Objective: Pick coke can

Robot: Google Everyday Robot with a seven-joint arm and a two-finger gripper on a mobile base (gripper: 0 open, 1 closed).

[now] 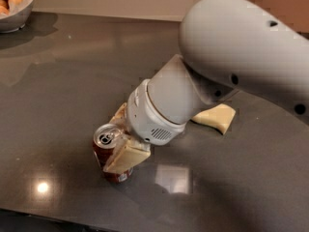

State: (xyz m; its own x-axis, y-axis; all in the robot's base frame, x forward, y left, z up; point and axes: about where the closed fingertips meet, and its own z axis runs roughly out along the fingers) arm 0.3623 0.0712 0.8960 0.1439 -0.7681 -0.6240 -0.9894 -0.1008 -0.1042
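Now: gripper [111,144] closing around the coke can [103,148]

The two cream fingers [126,156] are closing in on opposite sides of the can, which stands upright on the dark table [58,81]. The arm [241,52] rises to the right of the can. A bowl [12,18] sits well behind it.

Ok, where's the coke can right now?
The can stands lower left in the camera view, on the dark table near its front edge, with the gripper down around it.

The dark grey tabletop [72,81] carries one dark red soda can with silver top [100,151], one grey bowl [17,21], and one robot pincer [115,143] at the can.
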